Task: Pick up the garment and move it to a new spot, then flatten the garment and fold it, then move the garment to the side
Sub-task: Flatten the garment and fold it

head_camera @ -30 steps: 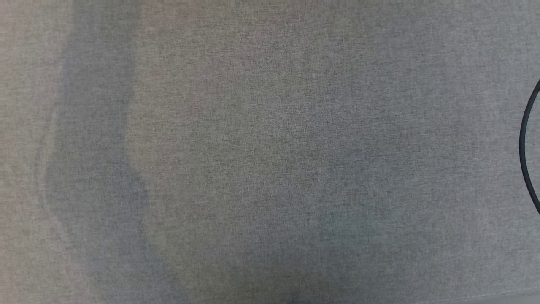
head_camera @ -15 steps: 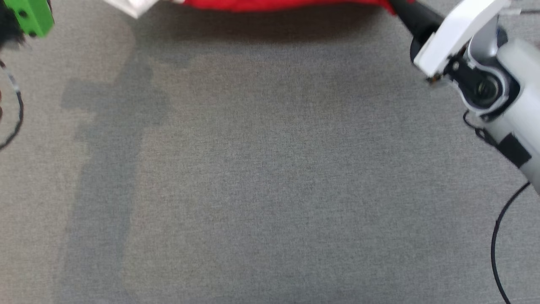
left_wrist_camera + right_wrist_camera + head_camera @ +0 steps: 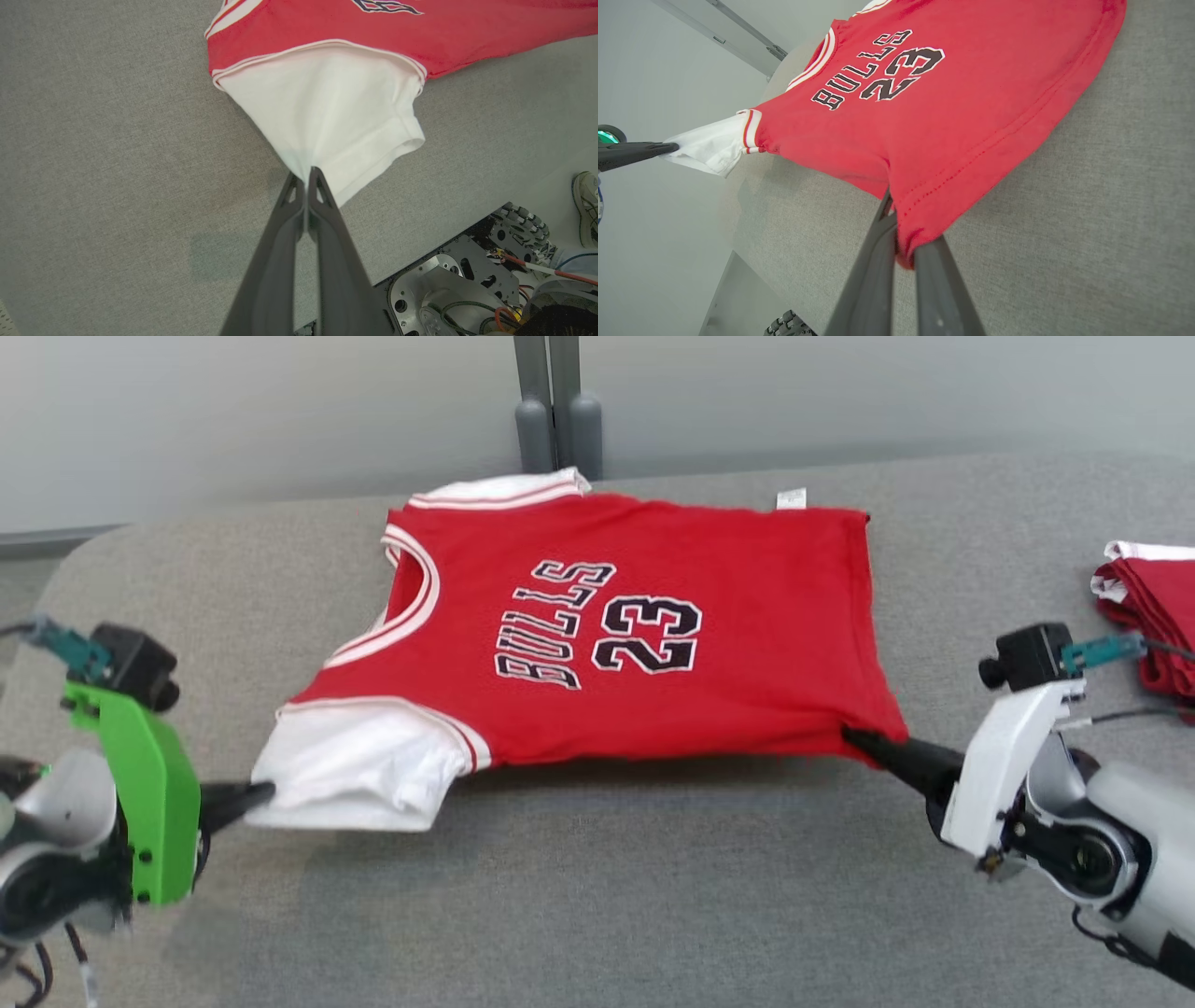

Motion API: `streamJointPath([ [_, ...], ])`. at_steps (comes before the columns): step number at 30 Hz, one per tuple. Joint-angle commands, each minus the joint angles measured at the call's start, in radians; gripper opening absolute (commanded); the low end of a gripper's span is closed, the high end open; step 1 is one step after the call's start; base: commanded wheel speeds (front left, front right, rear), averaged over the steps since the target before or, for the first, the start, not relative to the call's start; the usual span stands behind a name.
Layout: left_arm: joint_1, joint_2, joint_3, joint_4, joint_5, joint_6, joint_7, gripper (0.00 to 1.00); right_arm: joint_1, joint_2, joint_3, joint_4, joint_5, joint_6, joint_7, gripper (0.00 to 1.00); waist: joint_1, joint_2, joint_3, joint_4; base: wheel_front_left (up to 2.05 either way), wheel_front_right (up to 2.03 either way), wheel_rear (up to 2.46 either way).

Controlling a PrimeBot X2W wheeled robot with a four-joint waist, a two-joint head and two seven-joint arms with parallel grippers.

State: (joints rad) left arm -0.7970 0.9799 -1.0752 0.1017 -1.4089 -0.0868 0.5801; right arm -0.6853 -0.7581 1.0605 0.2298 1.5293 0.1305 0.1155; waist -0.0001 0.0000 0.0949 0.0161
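**A:** Where is the garment, and how do we have hold of it?

**B:** The red cotton jersey [image 3: 653,644], white-sleeved with black lettering, lies front-up on the grey cloth-covered table [image 3: 597,915], toward the far edge. Our left claw [image 3: 266,791] is pinched tight on the cuff of the near white sleeve [image 3: 359,770]. In the left wrist view the dark fingers [image 3: 327,233] meet, with the white cloth drawn to a point between them. Our right claw [image 3: 851,737] is clamped on the near hem corner, with red cloth bunched between its fingers.

**A:** Which way does the jersey lie from our claws?

**B:** Its long axis, collar to hem, runs across us. The collar and sleeves are on our left and the hem is on our right. The whole body of cloth lies beyond both claws, away from us, and its near edge is strung between them. The shadow under that edge suggests it is lifted a little. The far edge rests on the table.

**A:** Is either arm nearer?

**B:** No, each arm has its own end, so both are at the cloth already. We judge that this decides the coming move. The claws should travel together at the same spacing, or the near edge will sag or pull out of a pinch. The sleeve cuff looks like the weaker hold, since only a thin bit of cloth is caught there.

**A:** Is anything in our way?

**B:** There is a folded red-and-white pile [image 3: 1144,607] at the table's right side, well apart from the hem. We would steer clear of it.
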Motion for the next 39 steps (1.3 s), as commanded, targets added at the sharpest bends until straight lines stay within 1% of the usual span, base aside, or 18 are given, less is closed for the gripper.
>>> streamJointPath([
  [1,0.046,0.026,-0.01,-0.043,-0.021,0.019,0.005,0.0,0.039,-0.017,0.014,-0.02,0.0,0.0,-0.003,0.0,0.0001,0.0,-0.049,0.0,0.0,0.0,0.0],
  [3,0.099,0.073,-0.024,-0.106,-0.05,0.049,0.011,0.0,0.082,-0.043,0.037,-0.052,0.01,0.0,0.013,0.0,0.0001,0.0,-0.05,-0.001,0.0,0.0,0.0],
  [5,0.146,0.109,-0.038,-0.166,-0.077,0.073,0.013,0.0,0.115,-0.077,0.054,-0.079,0.023,0.0,0.034,0.0,0.0001,0.0,-0.05,-0.003,0.0,0.0,0.0],
  [10,0.252,0.183,-0.075,-0.297,-0.158,0.122,0.026,0.0,0.185,-0.158,0.093,-0.136,0.054,0.0,0.094,0.0,0.0001,0.0,-0.058,-0.008,0.0,0.0,0.0],
  [14,0.298,0.22,-0.091,-0.366,-0.199,0.143,0.028,0.0,0.213,-0.212,0.107,-0.182,0.083,0.0,0.125,0.0,0.0001,0.0,-0.061,-0.011,0.0,0.0,0.0],
  [20,0.281,0.241,-0.077,-0.404,-0.221,0.159,0.043,0.0,0.205,-0.255,0.117,-0.224,0.121,0.0,0.167,0.0,0.0001,0.0,-0.046,-0.015,0.0,0.0,0.0],
  [23,0.243,0.234,-0.055,-0.395,-0.226,0.16,0.055,0.0,0.178,-0.253,0.106,-0.234,0.146,0.0,0.177,0.0,0.0001,0.0,-0.025,-0.02,0.0,0.0,0.0],
  [27,0.178,0.203,-0.028,-0.356,-0.227,0.152,0.104,0.0,0.138,-0.241,0.1,-0.218,0.175,0.0,0.206,0.0,0.0001,0.0,0.012,-0.032,0.0,0.0,0.0],
  [34,0.04,0.111,0.002,-0.224,-0.216,0.15,0.22,0.0,0.045,-0.193,0.084,-0.169,0.238,0.0,0.256,0.0,0.0001,0.0,0.085,-0.068,0.0,0.0,0.0],
  [37,-0.006,0.074,0.003,-0.156,-0.204,0.157,0.262,0.0,0.014,-0.173,0.083,-0.144,0.26,0.0,0.275,0.0,0.0001,0.0,0.106,-0.083,0.0,0.0,0.0],
  [39,-0.035,0.059,-0.002,-0.104,-0.185,0.16,0.288,0.0,-0.004,-0.164,0.088,-0.121,0.269,0.0,0.289,0.0,0.0001,0.0,0.117,-0.094,0.0,0.0,0.0],
])
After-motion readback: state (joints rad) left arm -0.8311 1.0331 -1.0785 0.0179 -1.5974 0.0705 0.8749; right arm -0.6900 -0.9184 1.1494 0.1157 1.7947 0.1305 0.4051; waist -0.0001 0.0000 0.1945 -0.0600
